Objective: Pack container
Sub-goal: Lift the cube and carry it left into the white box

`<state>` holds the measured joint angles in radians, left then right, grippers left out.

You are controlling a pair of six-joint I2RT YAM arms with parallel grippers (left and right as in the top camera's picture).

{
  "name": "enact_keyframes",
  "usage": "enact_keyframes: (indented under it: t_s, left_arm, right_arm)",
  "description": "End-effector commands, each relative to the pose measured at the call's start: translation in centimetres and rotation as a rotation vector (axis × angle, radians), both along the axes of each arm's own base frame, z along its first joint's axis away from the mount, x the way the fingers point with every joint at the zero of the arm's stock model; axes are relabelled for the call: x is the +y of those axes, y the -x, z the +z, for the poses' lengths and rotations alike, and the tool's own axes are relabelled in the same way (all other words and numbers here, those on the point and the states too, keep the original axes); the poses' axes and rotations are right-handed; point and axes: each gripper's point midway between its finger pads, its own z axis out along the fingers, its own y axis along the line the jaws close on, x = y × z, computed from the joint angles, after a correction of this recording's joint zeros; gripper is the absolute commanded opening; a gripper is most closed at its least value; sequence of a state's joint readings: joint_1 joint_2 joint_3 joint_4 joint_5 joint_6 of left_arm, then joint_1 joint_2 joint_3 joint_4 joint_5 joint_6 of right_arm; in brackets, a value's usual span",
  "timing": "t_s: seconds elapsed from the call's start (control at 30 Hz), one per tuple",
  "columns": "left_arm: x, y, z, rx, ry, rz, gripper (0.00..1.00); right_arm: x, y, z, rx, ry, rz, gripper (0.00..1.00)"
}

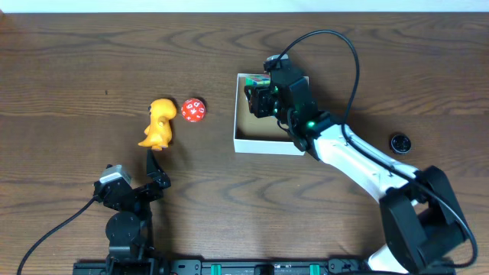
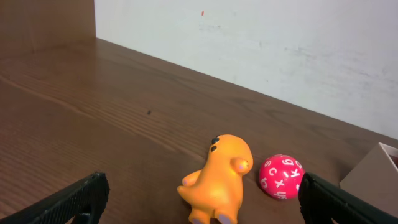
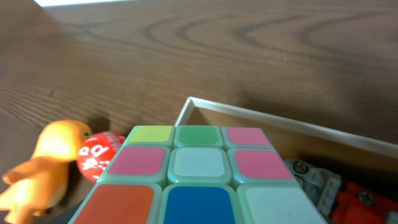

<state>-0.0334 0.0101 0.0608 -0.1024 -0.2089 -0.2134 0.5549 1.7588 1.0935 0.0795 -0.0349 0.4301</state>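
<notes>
The container [image 1: 263,145] is a shallow white box with a tan bottom at the table's middle right. My right gripper [image 1: 262,99] is over its far left part, shut on a pastel puzzle cube [image 3: 199,171] that fills the right wrist view above the box rim [image 3: 261,115]. An orange dinosaur toy [image 1: 159,122] and a red lettered ball [image 1: 193,110] lie on the table left of the box. My left gripper [image 1: 157,172] is open and empty just in front of the dinosaur [image 2: 221,180], with the ball [image 2: 281,176] to its right.
A small black round cap [image 1: 399,142] lies on the table right of the box. A red and grey item [image 3: 339,190] lies inside the box. The right arm's cable loops over the table behind the box.
</notes>
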Motion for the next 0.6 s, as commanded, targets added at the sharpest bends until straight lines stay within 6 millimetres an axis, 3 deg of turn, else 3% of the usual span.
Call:
enact_keyframes:
  t_s: [0.0,0.2,0.57]
  left_arm:
    - [0.1,0.0,-1.5,0.033,0.005,0.006,0.98]
    - [0.1,0.0,-1.5,0.033,0.005,0.006,0.98]
    - [0.1,0.0,-1.5,0.033,0.005,0.006,0.98]
  right_arm:
    - [1.1,-0.3,-0.4,0.000,-0.010,0.008,0.53]
    - [1.3,-0.7,-2.2,0.015,-0.001,0.008,0.53]
    - [1.4,-1.0,-2.2,0.002,-0.004,0.003,0.51]
